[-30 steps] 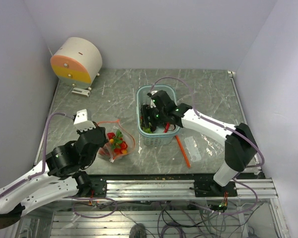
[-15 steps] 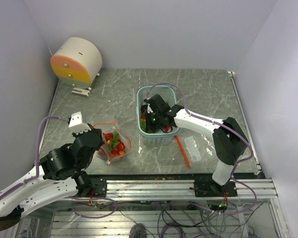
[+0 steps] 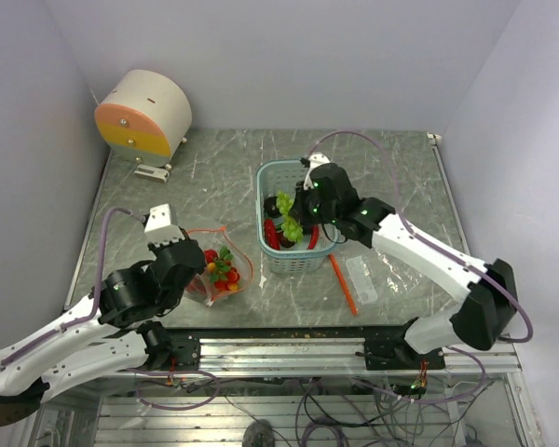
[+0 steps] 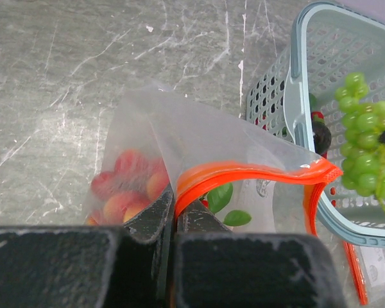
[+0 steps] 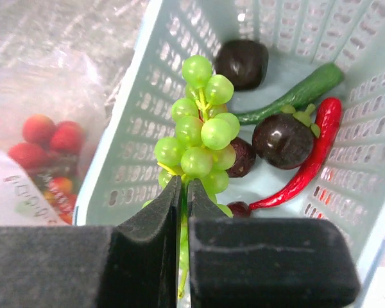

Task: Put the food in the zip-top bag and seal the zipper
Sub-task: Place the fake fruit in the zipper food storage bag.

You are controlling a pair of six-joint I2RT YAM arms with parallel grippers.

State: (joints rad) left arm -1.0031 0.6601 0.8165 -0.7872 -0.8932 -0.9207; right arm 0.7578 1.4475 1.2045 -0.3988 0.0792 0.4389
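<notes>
The clear zip-top bag [image 3: 216,265] lies left of the basket with red and orange food [image 3: 222,273] inside. My left gripper [image 4: 174,212] is shut on the bag's orange-red zipper [image 4: 256,174], holding the mouth up. My right gripper [image 5: 183,189] is shut on a bunch of green grapes [image 5: 202,138], pinched by its stem and lifted above the light-blue basket [image 3: 293,257]. The grapes [image 3: 286,212] hang over the basket's left half. Below them in the basket lie a red chilli [image 5: 308,160], several dark round fruits [image 5: 282,138] and a green pod [image 5: 295,95].
A round cream and orange device [image 3: 144,114] stands at the table's back left. An orange stick [image 3: 343,284] and a small clear packet [image 3: 361,277] lie to the right of the basket. The metal rail [image 3: 335,349] runs along the near edge.
My right gripper closed on the grapes inside the basket and lifted them up and to the right. The left gripper kept its hold on the bag's mouth, shifting slightly.
</notes>
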